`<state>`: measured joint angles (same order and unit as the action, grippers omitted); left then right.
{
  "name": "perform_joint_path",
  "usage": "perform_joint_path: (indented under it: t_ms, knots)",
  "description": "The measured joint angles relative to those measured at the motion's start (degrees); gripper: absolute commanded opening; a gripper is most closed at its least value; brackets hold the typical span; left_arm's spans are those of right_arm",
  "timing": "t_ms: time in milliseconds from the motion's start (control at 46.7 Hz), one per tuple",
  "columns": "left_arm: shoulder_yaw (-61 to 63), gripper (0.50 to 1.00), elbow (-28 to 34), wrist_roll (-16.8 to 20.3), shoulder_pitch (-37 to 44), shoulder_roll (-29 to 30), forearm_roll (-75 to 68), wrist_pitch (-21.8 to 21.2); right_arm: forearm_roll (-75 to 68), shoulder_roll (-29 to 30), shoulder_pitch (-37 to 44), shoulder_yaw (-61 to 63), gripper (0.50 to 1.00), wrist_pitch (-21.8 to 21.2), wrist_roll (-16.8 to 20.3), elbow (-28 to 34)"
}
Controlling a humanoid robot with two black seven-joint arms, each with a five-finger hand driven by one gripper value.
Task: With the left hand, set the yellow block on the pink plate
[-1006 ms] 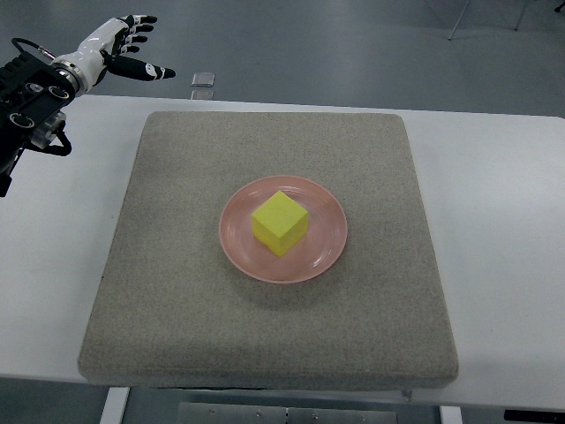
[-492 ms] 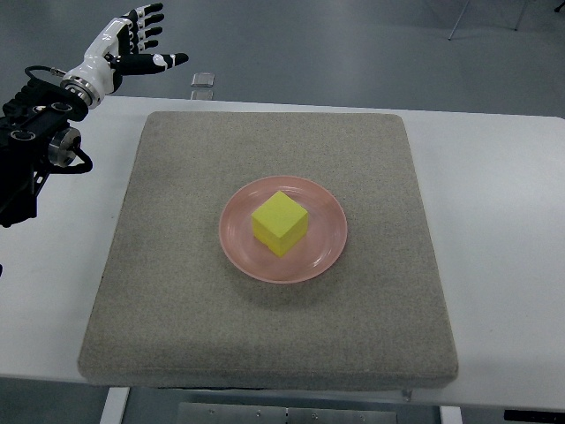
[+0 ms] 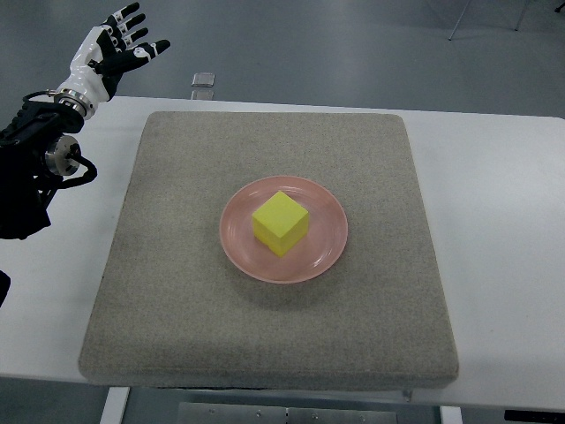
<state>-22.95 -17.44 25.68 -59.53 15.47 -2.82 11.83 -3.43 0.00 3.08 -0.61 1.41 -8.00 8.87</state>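
So the block (image 3: 280, 223) is sitting on the plate (image 3: 327, 252), pretty much dead center, one corner pointing toward the camera. The plate's in the middle of the grey mat (image 3: 177, 291) on the white table (image 3: 503, 221). Left hand (image 3: 108, 51) is up at the far left corner, fingers spread, holding nothing, well away from the block. There's a small thing (image 3: 203, 79) beyond the table edge, can't really tell what.

Place: you're looking at a lab or test room | Evidence: plain white desk (image 3: 494, 221) with a grey felt mat (image 3: 177, 265) as a staged work area | bare grey floor (image 3: 353, 44) along the top of the frame
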Motion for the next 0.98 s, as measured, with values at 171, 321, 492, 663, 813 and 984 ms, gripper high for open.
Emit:
perform_joint_path:
  t_ms: [171, 321, 492, 663, 813, 984]
  knots:
    - [0.0, 0.947, 0.16, 0.02, 0.02, -1.44, 0.71, 0.04, 0.0, 0.0, -0.01, 0.0, 0.924, 0.0, 0.0, 0.0]
    - [-0.17, 0.96, 0.23, 0.01, -0.73, -1.5, 0.8, -0.33, 0.0, 0.0, 0.01, 0.0, 0.924, 0.0, 0.0, 0.0]
    - [-0.79, 0.964, 0.23, 0.0, -2.16, -0.96, 0.8, -0.41, 0.0, 0.0, 0.05, 0.0, 0.924, 0.0, 0.0, 0.01]
    - [-0.79, 0.964, 0.22, -0.01, -2.5, -0.87, 0.81, -0.44, 0.0, 0.0, 0.0, 0.0, 0.924, 0.0, 0.0, 0.0]
    - [-0.79, 0.964, 0.21, -0.01, -2.5, -1.08, 0.81, -0.44, 0.0, 0.0, 0.0, 0.0, 0.924, 0.0, 0.0, 0.01]
    - [-0.79, 0.964, 0.14, -0.01, -2.76, -1.41, 0.8, -0.46, 0.0, 0.0, 0.0, 0.0, 0.924, 0.0, 0.0, 0.01]
